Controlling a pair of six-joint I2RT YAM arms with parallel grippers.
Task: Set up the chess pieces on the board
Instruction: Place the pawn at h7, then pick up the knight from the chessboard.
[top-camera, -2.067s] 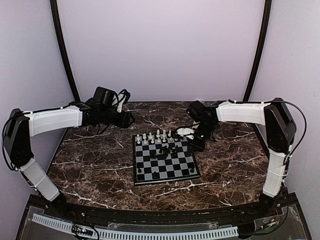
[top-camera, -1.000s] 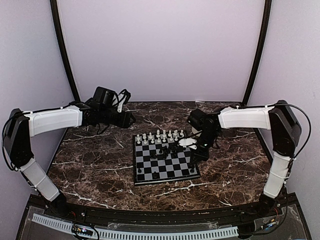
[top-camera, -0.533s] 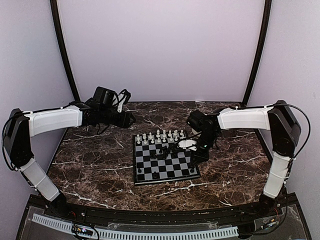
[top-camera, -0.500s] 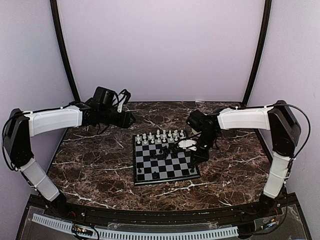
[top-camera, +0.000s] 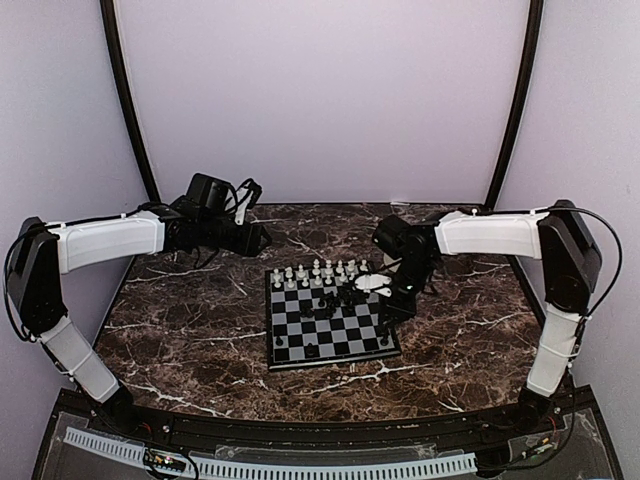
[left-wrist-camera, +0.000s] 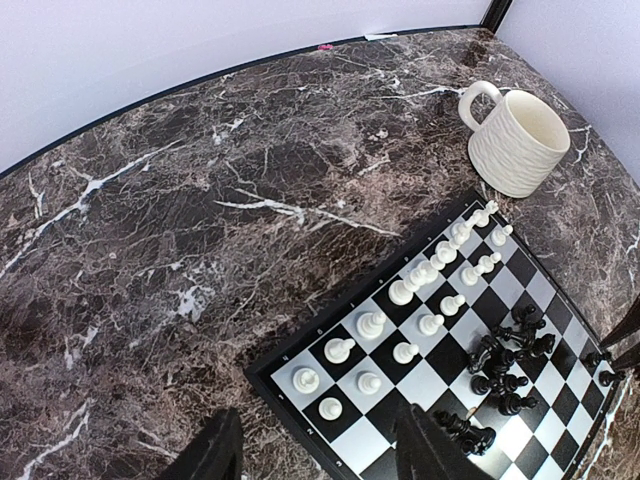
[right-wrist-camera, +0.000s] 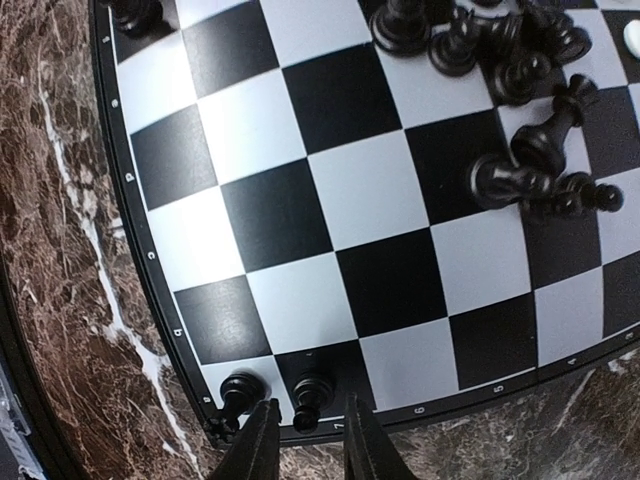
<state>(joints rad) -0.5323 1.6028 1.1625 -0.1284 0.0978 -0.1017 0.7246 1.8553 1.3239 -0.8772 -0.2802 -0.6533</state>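
Note:
The board (top-camera: 330, 318) lies mid-table. White pieces (top-camera: 316, 272) stand in two rows at its far edge, also in the left wrist view (left-wrist-camera: 420, 300). Black pieces (top-camera: 330, 300) are bunched mid-board, some fallen (right-wrist-camera: 540, 165). My right gripper (top-camera: 393, 308) hangs low over the board's right edge, slightly open. Its fingertips (right-wrist-camera: 258, 445) stand either side of an upright black pawn (right-wrist-camera: 310, 392) without touching it. Another black piece (right-wrist-camera: 240, 388) stands on the corner square beside it. My left gripper (top-camera: 255, 238) hovers beyond the board's far left, wide open and empty (left-wrist-camera: 320, 465).
A cream mug (left-wrist-camera: 515, 140) stands on the marble just beyond the board's far right corner. Single black pieces (top-camera: 312, 350) stand on the board's near row. Curved black frame posts (top-camera: 130, 110) rise at the back corners.
My right gripper came down and forward from near the board's far right corner to its right edge, then lifted slightly. The left arm has not moved.

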